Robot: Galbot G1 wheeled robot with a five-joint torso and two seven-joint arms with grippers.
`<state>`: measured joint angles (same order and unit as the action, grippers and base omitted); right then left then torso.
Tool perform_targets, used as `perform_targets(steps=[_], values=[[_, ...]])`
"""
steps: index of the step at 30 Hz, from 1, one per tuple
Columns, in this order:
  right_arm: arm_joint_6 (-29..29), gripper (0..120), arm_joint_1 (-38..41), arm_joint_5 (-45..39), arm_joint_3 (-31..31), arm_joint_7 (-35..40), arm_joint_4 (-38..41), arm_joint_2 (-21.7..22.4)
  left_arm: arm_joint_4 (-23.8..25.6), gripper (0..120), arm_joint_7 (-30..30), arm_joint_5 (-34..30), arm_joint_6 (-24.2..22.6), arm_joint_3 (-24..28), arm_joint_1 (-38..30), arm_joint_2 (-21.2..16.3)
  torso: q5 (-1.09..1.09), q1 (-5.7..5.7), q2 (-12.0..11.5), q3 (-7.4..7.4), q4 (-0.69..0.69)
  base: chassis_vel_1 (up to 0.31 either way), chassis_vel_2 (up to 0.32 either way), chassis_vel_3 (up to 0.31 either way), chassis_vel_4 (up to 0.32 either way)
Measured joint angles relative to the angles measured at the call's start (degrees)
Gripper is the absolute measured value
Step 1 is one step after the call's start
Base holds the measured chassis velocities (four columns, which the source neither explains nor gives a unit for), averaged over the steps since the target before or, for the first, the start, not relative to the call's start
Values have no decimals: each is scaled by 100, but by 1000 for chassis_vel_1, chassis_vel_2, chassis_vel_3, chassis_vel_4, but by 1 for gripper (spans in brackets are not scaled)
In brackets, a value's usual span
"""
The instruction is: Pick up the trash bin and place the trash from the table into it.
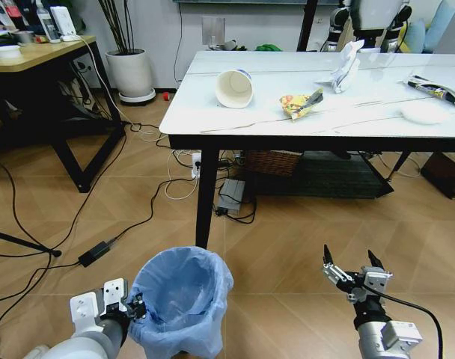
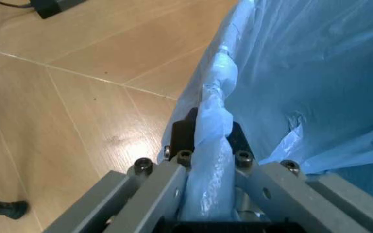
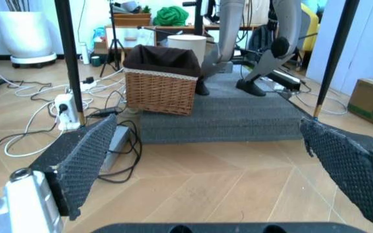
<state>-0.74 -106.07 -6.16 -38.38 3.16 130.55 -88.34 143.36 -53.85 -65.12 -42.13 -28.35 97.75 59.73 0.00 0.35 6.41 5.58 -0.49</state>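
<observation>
The left gripper [image 1: 132, 305] is closed on the rim of the trash bin [image 1: 184, 299], low at the robot's left; in the left wrist view its fingers [image 2: 173, 187] pinch a bunched fold of the light-blue bag [image 2: 316, 87] that lines the bin. The bin sits on the wooden floor [image 1: 287, 224] just to the gripper's right, between the two arms. The right gripper [image 1: 354, 262] hangs over the floor well apart from the bin, fingers spread wide and holding nothing; its two dark ribbed pads [image 3: 86, 155] stand far apart in the right wrist view.

Beyond both, the table [image 1: 212, 120] stands with its white veined top and black legs. On it lie one paper cup [image 1: 233, 87] tipped on its side, one yellow snack wrapper [image 1: 301, 103] just beside it, one crumpled white paper [image 1: 346, 66] farther back, one black-and-white stick wrapper [image 1: 437, 89] near the right edge, and one pale round piece [image 1: 425, 112] in front of that.

Under the table are a wicker basket [image 1: 272, 161], a dark grey mat [image 3: 225, 114] and loose cables [image 1: 168, 179] with a power strip. Farther left stand a wooden desk [image 1: 40, 52] and a white plant pot [image 1: 130, 73] against the wall.
</observation>
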Motion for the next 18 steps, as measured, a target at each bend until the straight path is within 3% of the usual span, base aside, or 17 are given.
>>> perform_targets(steps=[18], values=[[84, 100, -117, -277, 67, 14, 198, 125, -9, 0, 145, -438, 1, -81, -40, -148, 1, 89, 393, 304, 0, 0, 0, 0, 0]])
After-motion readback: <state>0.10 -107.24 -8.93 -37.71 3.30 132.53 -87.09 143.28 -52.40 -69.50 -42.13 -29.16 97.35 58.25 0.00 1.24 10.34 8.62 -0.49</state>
